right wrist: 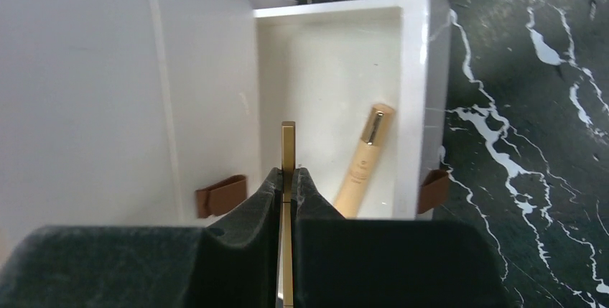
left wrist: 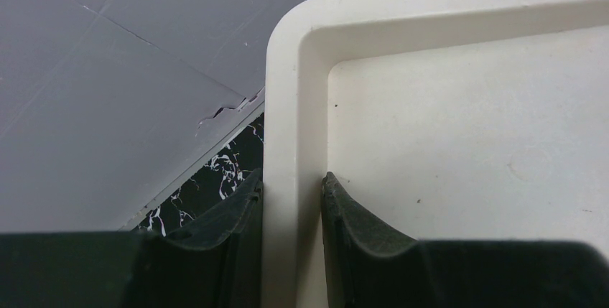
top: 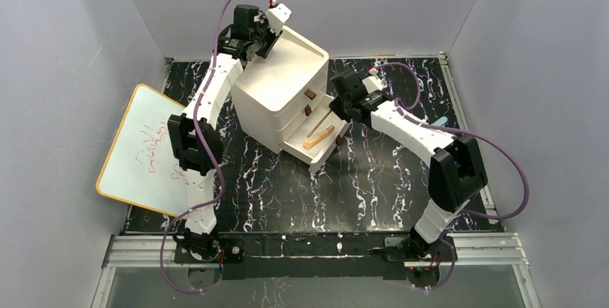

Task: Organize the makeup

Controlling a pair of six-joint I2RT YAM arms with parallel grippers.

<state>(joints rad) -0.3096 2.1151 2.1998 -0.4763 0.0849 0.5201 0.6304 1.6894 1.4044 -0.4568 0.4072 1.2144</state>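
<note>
**Two slim makeup pieces at the open drawer**

A thin gold stick (right wrist: 288, 157) is pinched upright between the right jaws. Its squared tip pokes out past the jaw tips, above the open drawer (right wrist: 323, 64). Just right of the jaws and slightly beyond them, a beige tube (right wrist: 363, 168) with a shiny gold cap lies flat on the drawer floor. Its cap end points away from the jaws, and it runs close along the drawer wall on that side.

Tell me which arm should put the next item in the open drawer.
Right. The right fingers pinch a thin stick over the open drawer; the left fingers clamp the box rim.
</note>
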